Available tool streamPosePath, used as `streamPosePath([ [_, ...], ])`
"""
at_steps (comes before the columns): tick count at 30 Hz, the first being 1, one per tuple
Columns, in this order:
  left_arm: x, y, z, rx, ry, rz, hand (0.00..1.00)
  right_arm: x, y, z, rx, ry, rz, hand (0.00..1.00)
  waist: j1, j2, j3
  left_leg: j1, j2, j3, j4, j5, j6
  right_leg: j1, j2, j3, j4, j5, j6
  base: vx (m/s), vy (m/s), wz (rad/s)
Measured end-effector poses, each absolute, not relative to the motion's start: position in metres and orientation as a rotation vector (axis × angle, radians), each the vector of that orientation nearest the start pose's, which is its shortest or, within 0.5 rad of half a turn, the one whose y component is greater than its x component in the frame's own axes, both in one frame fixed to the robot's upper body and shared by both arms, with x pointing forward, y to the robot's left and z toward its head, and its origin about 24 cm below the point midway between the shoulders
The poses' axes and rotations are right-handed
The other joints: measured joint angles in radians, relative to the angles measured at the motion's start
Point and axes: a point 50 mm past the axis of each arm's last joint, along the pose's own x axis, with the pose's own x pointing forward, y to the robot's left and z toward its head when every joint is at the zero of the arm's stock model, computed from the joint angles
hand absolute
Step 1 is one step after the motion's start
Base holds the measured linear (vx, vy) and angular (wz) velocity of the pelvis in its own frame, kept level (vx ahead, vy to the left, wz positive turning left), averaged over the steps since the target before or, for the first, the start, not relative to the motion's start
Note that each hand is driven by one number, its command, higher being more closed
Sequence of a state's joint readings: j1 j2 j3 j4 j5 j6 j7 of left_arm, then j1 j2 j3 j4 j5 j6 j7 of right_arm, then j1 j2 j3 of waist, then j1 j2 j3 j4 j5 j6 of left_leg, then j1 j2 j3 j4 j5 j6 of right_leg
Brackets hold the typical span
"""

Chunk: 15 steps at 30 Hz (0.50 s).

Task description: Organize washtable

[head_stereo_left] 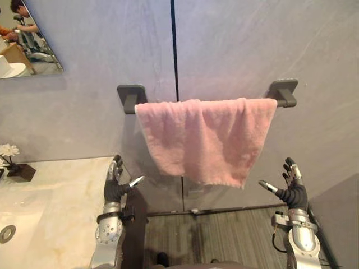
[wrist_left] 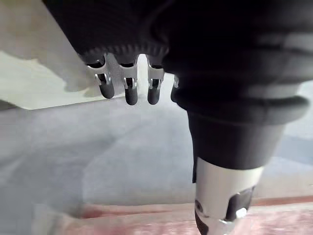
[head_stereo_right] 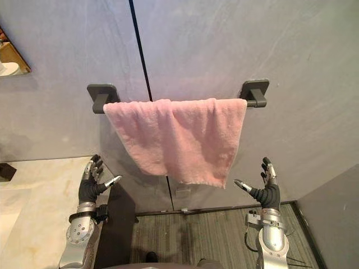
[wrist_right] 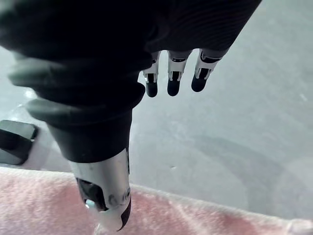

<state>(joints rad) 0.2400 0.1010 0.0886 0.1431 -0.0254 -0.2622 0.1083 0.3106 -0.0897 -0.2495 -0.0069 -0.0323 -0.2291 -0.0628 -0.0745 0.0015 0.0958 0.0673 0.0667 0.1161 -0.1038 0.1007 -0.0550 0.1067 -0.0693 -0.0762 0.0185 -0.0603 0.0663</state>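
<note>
Left hand (head_stereo_left: 115, 188): raised beside the table (head_stereo_left: 61, 207) edge, fingers straight and spread, thumb out, holding nothing. Right hand (head_stereo_left: 291, 190): raised over the floor (head_stereo_left: 224, 235), likewise spread and bare. Both hang below the pink towel (head_stereo_left: 207, 137) and clear of it, one near each lower corner.

Towel: draped over the dark towel bar (head_stereo_left: 283, 92) on the grey wall (head_stereo_left: 252, 45), reaching almost from bracket to bracket. It hangs askew; the lower hem slants and drops deeper toward your right, with loose folds across the middle.

Handling, as a judgement: soft, light, limp terry. It won't keep a shape and will likely slide along the bar if you tug one side only. Pinch it at the two hem corners, or up near the bar at both ends, and draw evenly with both hands.

Containers: the sink basin (head_stereo_left: 22, 213) is sunk in the table at your far left, its drain (head_stereo_left: 7, 233) showing. A small dark pot (head_stereo_left: 21, 172) at the back of the table holds a white flower (head_stereo_left: 8, 150).
</note>
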Motion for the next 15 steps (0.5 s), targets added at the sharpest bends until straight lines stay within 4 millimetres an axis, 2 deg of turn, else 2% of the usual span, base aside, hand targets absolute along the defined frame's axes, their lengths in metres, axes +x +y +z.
streamPosePath([
  [3,0.169,0.21,-0.041,0.1,0.253,0.217,0.0,0.163,-0.243,-0.021,-0.199,0.212,-0.337,0.0,0.003,-0.001,-0.001,0.005,0.0,-0.003,0.0,-0.002,-0.001,0.01,0.0,-0.003,-0.005,0.0,0.0,-0.01,-0.008,0.04],
  [8,0.14,0.209,-0.076,0.107,0.451,0.152,0.0,0.148,-0.236,-0.063,-0.218,0.42,-0.255,0.0,0.011,0.001,-0.001,0.007,0.0,-0.005,0.0,-0.007,-0.007,0.012,-0.002,-0.004,-0.004,-0.003,0.001,0.0,0.0,0.0],
  [15,0.109,0.208,-0.111,0.137,0.666,0.109,0.0,0.122,-0.229,-0.103,-0.231,0.65,-0.188,0.0,0.023,0.0,0.0,0.02,-0.001,-0.016,0.0,-0.01,-0.01,0.031,-0.004,-0.008,-0.003,-0.01,-0.001,0.0,-0.004,0.04],
])
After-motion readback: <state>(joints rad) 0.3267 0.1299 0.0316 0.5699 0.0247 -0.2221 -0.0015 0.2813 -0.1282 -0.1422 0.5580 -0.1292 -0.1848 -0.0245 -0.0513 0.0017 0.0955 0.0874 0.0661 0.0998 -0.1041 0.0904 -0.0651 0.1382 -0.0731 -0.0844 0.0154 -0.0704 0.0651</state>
